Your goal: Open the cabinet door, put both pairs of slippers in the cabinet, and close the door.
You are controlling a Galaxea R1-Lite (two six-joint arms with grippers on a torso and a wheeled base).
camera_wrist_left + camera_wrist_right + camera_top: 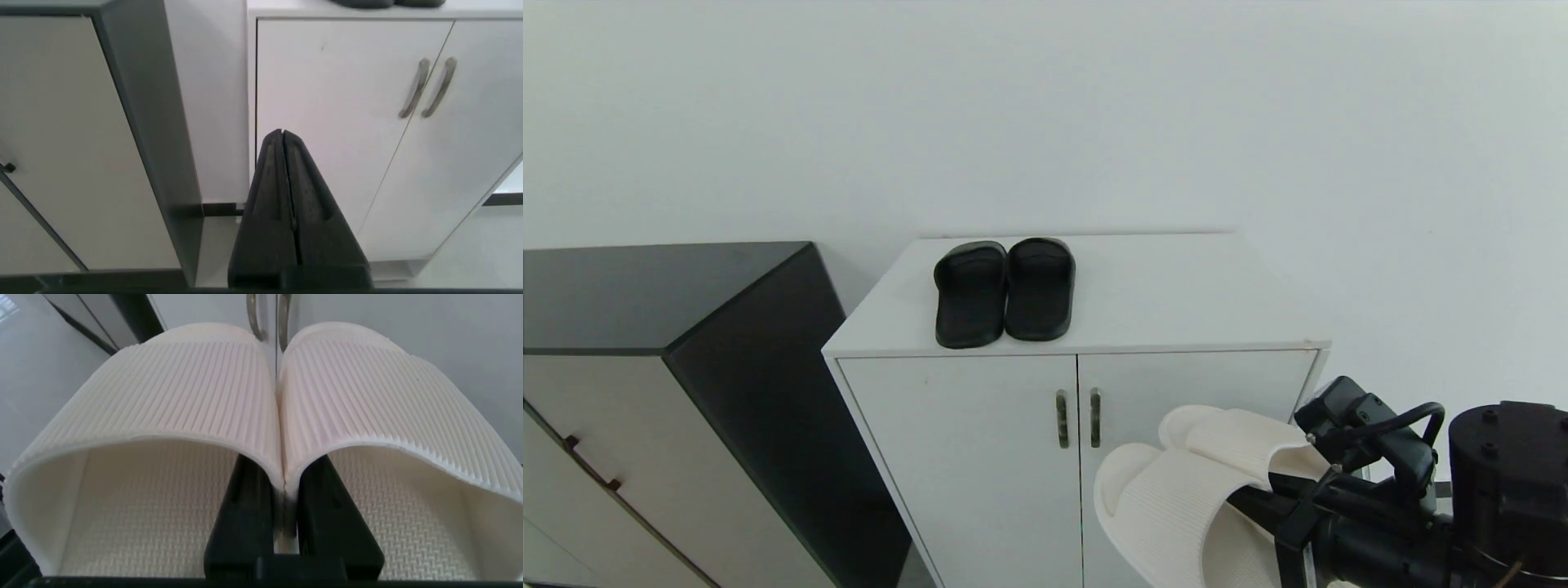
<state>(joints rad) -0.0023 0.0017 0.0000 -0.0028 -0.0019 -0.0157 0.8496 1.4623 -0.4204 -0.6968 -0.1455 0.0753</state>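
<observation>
We list, from the left: a dark cabinet [711, 343] with a pale drawer front, standing beside the white cabinet [1176, 294] with a narrow gap between them. The left gripper [283, 143] has its jaws pressed together on nothing. It points at the edge of the left door [335, 122], clear of it. Both doors of the white cabinet are closed, and their two handles [1078, 418] stand upright side by side at the middle seam. The black slippers [1005, 290] rest on top of the white cabinet, over its left half. They touch each other along their inner edges, with the straps toward the wall and the heels near the front edge. The white slippers [1184, 498] are held in the air before the lower right door, to the right of the handles, with their toes toward the cabinet. The right gripper [284, 506] has one finger [241, 514] under each ribbed strap. Its jaws pinch the two adjoining strap walls between them, so one slipper lies on either side of the jaws.
</observation>
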